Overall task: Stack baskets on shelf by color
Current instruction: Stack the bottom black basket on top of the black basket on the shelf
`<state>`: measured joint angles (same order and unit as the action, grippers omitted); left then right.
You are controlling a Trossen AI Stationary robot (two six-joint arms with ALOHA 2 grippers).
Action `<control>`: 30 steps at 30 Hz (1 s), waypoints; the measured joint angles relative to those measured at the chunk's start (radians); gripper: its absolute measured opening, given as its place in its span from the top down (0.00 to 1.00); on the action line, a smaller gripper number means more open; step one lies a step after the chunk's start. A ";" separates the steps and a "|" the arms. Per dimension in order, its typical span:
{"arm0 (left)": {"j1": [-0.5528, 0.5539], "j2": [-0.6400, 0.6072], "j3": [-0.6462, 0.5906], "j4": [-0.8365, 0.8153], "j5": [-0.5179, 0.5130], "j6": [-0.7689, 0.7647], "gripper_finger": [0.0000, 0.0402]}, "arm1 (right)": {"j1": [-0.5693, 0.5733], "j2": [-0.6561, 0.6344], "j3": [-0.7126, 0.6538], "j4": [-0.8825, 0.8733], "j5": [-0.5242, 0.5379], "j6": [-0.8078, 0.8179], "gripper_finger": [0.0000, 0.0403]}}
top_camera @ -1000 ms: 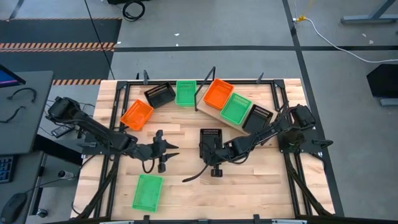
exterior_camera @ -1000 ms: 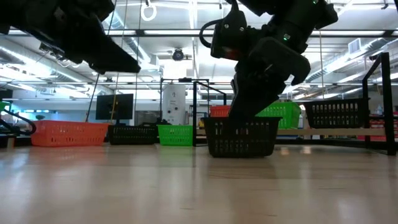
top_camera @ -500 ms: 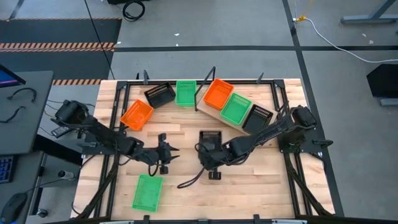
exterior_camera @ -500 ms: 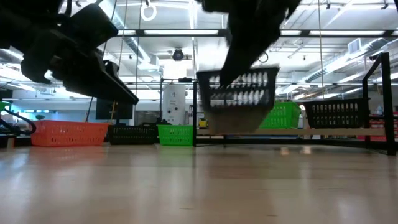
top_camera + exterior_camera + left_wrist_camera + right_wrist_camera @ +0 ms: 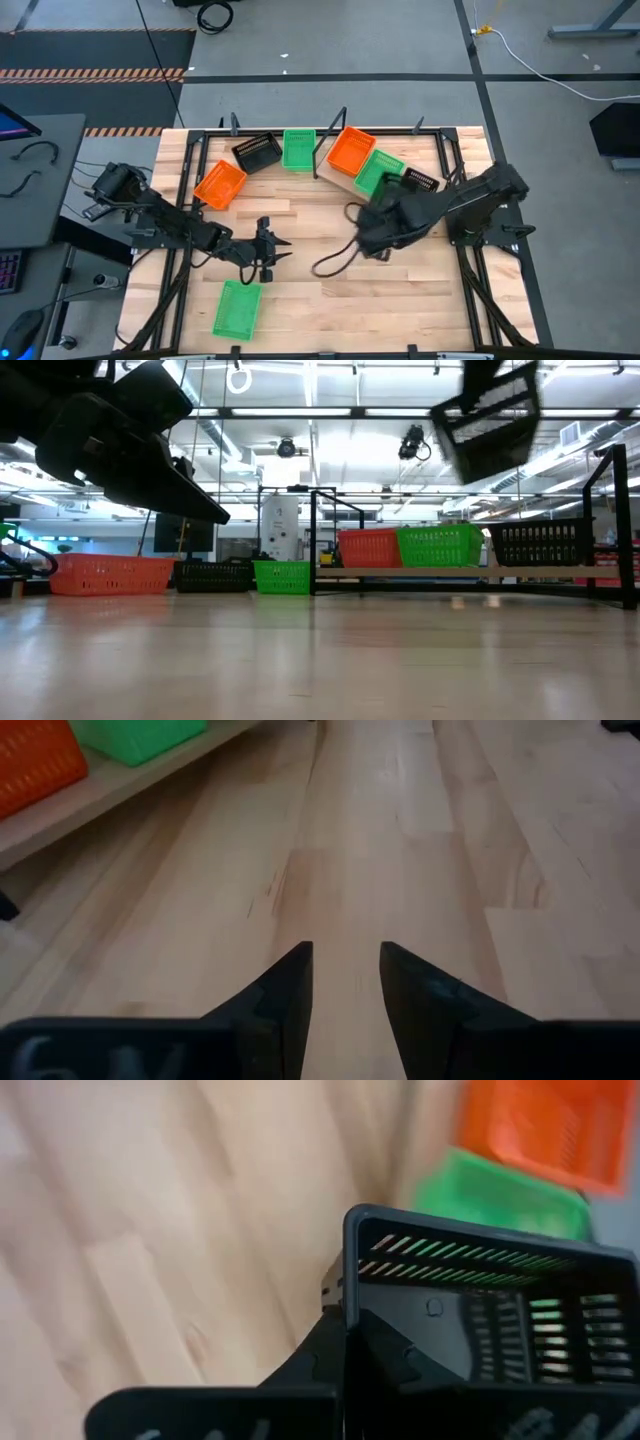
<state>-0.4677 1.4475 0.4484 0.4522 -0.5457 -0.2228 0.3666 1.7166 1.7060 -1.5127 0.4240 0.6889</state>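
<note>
**Q:** Plastic, by the look of it. How will the black basket (image 5: pixel 470 1310) handle, and who has it?

**A:** It reads as thin moulded plastic with slotted walls: light, fairly stiff, probably a little slick, unlikely to break. The right pincer (image 5: pixel 345 1330) is clamped tight on one rim wall at a corner and carries the basket high in the air, tilted in the low view (image 5: pixel 487 415), right of the bench's middle and just near of the shelf (image 5: pixel 335 178).

**Q:** Is the rim the right place to take hold?

**A:** Likely so. The wall is thin enough for a narrow pinch, though a corner grip lets the tray hang askew, so it may need levelling before it nests.

**Q:** Where do the other baskets lie?

**A:** On the shelf, far right: an orange basket (image 5: pixel 351 149), a green basket (image 5: pixel 374 170), and a second black basket (image 5: pixel 421 180), side by side. Off it, far left on the bench (image 5: pixel 300 300): another orange basket (image 5: pixel 220 184), a third black basket (image 5: pixel 257 152) and another green basket (image 5: pixel 298 149). A last green basket (image 5: pixel 237 309) sits alone, near left.

**Q:** And the left pincer (image 5: pixel 345 985)?

**A:** Partly open, holding nothing, low over bare planks left of centre.

**Q:** Any brands, labels or writing?

**A:** None can be read on the baskets, shelf or bench.
</note>
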 joint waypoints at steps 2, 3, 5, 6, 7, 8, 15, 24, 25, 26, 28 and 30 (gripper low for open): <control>-0.005 0.000 0.000 0.000 0.000 -0.001 0.69 | 0.013 -0.052 -0.040 -0.023 0.022 0.051 0.98; -0.008 0.000 0.000 0.003 0.000 -0.001 0.69 | 0.020 -0.084 -0.069 -0.005 0.032 0.069 0.98; -0.009 0.000 0.000 0.009 0.000 -0.001 0.69 | 0.033 -0.157 -0.132 0.038 0.043 0.100 0.98; -0.009 0.000 0.000 0.009 0.001 -0.001 0.69 | 0.037 -0.196 -0.167 0.063 0.048 0.116 0.98; -0.009 0.000 0.000 0.009 0.001 -0.001 0.69 | 0.040 -0.232 -0.204 0.085 0.052 0.133 0.98; -0.009 0.000 0.000 0.009 0.001 0.001 0.69 | 0.043 -0.268 -0.241 0.101 0.054 0.152 0.98; -0.007 0.000 0.000 0.009 0.001 0.025 0.69 | 0.043 -0.450 -0.486 0.231 0.083 0.175 0.98; -0.007 0.000 0.000 0.008 0.000 0.025 0.69 | 0.007 -0.509 -0.633 0.246 0.117 0.124 0.98; -0.007 0.000 0.000 0.008 0.000 0.025 0.69 | 0.004 -0.509 -0.642 0.248 0.125 0.122 0.98; -0.007 0.000 0.000 0.008 0.000 0.025 0.69 | 0.000 -0.509 -0.650 0.248 0.130 0.119 0.98; -0.007 0.000 0.000 0.008 0.000 0.025 0.69 | -0.007 -0.509 -0.669 0.249 0.129 0.116 0.98; -0.007 0.000 0.000 0.008 0.000 0.025 0.69 | -0.011 -0.509 -0.687 0.265 0.128 0.114 0.98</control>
<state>-0.4744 1.4475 0.4483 0.4599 -0.5453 -0.1979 0.3557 1.2076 1.0186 -1.2473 0.5518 0.8027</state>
